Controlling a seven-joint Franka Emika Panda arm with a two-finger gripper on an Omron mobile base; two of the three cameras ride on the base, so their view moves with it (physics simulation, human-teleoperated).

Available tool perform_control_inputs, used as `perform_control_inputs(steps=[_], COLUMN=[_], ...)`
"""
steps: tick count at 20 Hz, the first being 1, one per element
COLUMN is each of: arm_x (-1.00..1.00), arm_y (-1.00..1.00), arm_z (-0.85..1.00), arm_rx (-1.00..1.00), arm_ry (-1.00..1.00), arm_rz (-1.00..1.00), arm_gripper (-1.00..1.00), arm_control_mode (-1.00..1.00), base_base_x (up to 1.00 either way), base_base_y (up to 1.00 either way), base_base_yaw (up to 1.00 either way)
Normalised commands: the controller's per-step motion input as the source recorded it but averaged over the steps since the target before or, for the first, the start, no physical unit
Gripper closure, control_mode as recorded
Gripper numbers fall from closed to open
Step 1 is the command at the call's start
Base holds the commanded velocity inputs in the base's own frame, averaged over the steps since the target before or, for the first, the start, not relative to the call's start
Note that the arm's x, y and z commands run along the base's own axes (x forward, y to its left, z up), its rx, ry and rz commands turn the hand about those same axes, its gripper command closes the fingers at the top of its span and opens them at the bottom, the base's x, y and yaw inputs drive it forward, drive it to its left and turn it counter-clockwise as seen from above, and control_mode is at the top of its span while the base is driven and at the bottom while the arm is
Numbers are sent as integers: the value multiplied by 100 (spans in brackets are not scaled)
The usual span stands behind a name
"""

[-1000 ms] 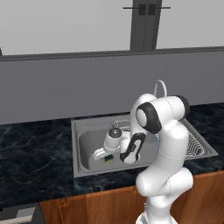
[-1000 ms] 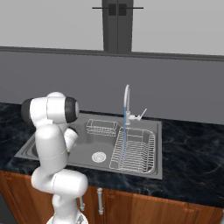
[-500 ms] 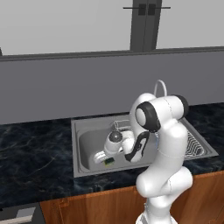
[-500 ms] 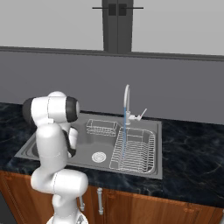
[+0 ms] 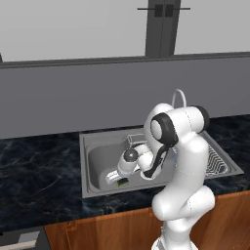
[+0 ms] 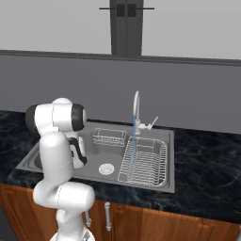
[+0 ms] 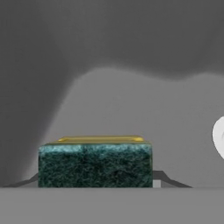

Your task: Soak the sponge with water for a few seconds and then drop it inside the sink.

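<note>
Glossy white rounded arm [image 5: 188, 161] segments with dark grey joint caps.

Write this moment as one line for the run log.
end effector: shut on sponge | position: low in sink basin | water: running onto dish rack, away from sponge

Lowered over the last second: gripper [image 5: 118, 178], jaws clamped on the sponge [image 5: 122, 182], now deeper in the sink [image 5: 93, 181] basin and nearer its front wall than before. Still to the left of the faucet [image 6: 136, 109] and its water [image 6: 133, 146] stream. Forearm tipped more steeply downward into the basin, wrist sunk below the sink rim in the left base view.
</note>
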Motion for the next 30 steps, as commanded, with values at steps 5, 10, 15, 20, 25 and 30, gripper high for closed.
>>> perform_control_inputs(steps=[5, 10, 15, 20, 25, 30], arm_x=[28, 21, 0, 0, 0, 0], arm_y=[0, 0, 0, 0, 0, 0], arm_z=[0, 0, 0, 0, 0, 0], arm_rx=[0, 0, 0, 0, 0, 0], arm_ry=[0, 0, 0, 0, 0, 0], arm_rz=[0, 0, 0, 0, 0, 0], arm_gripper=[100, 100, 100, 100, 100, -100], arm_control_mode=[-100, -100, -100, -100, -100, -100], base_base_x=[0, 0, 0, 0, 0, 0], base_base_y=[0, 0, 0, 0, 0, 0], base_base_yaw=[0, 0, 0, 0, 0, 0])
